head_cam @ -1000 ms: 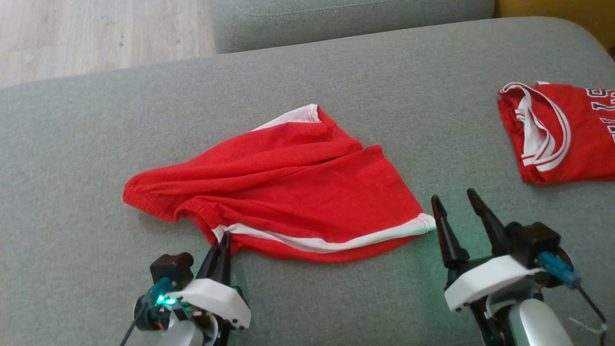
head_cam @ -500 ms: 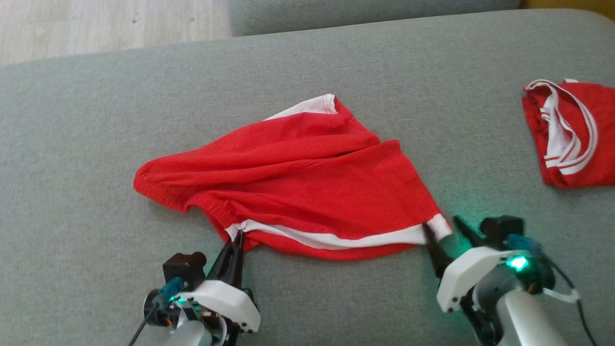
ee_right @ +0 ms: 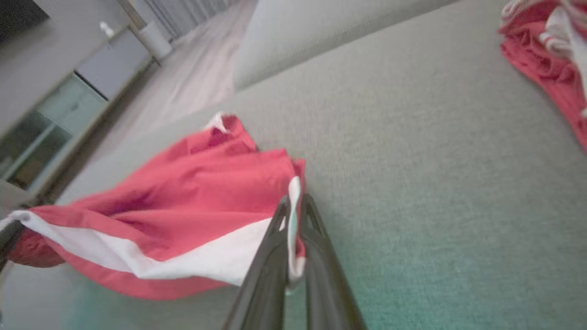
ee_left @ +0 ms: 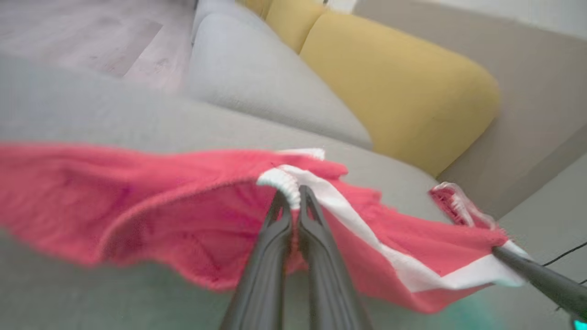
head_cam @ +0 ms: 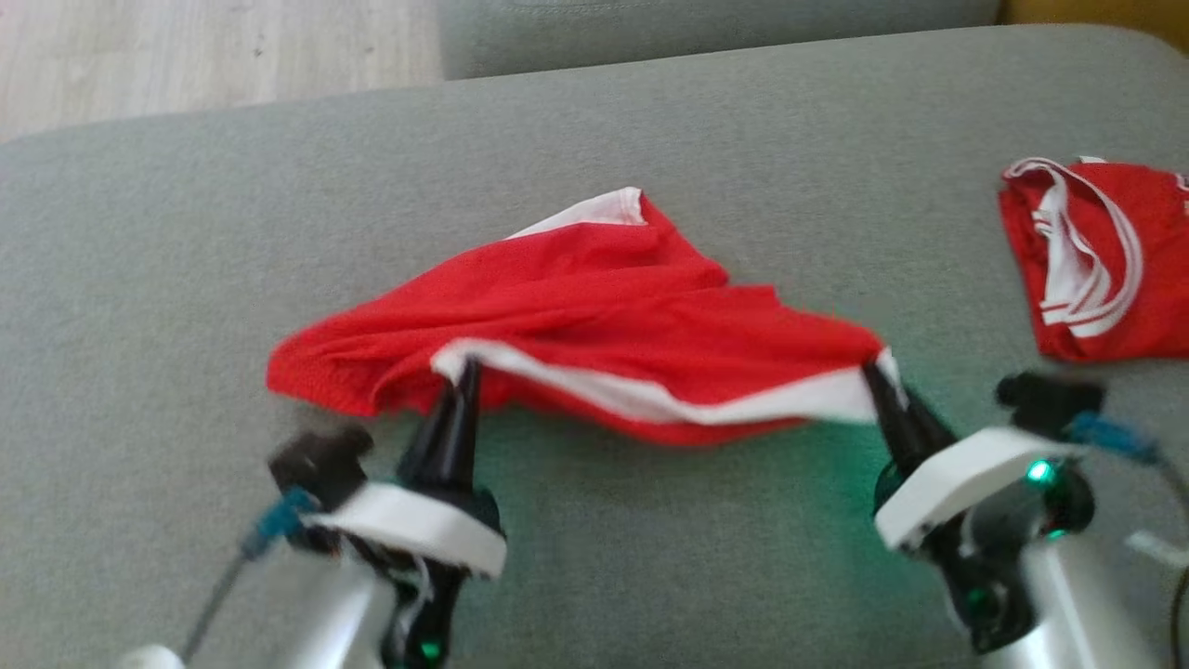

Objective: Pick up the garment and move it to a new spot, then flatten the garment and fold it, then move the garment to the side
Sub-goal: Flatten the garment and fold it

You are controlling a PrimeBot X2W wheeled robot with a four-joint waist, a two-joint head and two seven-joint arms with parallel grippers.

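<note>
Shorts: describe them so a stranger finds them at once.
On the grey cushion, at its middle, are red shorts with a white band. The left gripper and right gripper pinch that band's ends, holding it up; the red jersey far right lies untouched.

The grey sofa cushion (head_cam: 186,232) carries red shorts (head_cam: 594,297) near its middle and a folded red jersey (head_cam: 1105,269) by its right edge.

The garment (head_cam: 594,307) is showing matt red mesh cloth with a smooth white band. Under the garment, the sofa (head_cam: 650,121) is presenting a coarse, matt grey weave. At the garment's hem, the left tool (head_cam: 467,365) and right tool (head_cam: 876,370) are showing dark semi-gloss plastic fingers. Beyond the garment, the floor (head_cam: 186,56) is showing pale wood grain.
</note>
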